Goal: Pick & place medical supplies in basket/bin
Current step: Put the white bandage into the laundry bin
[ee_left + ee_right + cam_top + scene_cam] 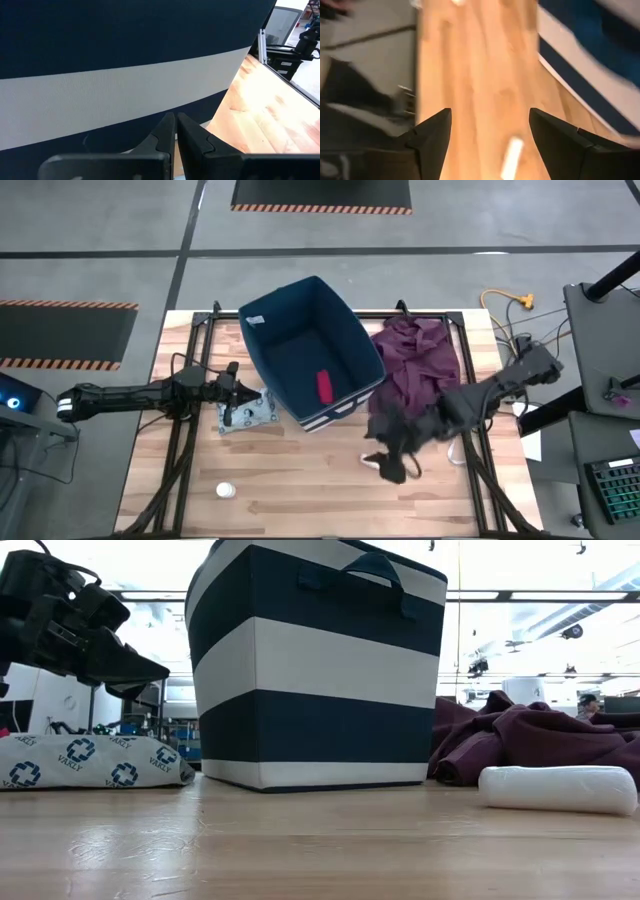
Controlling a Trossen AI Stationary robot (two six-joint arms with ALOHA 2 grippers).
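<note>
The navy bin (300, 340) with white stripes stands mid-table, and the red roll (324, 386) lies on its floor. The patterned packet (250, 416) lies flat by the bin's left side. My left gripper (175, 129) is shut and hovers above the packet (90, 762), pointing at the bin's wall (125, 85). The white cylinder (558, 788) lies on its side on the table. My right gripper (490, 131) is open above that cylinder (511, 155), which the gripper mostly hides in the high view. The small white round container (226, 491) rests near the table's near edge.
A maroon cloth (415, 360) lies heaped right of the bin, under my right arm. Bare wood (300, 490) stretches along the near side. Black frame rails (180, 450) run along the table's left and right sides.
</note>
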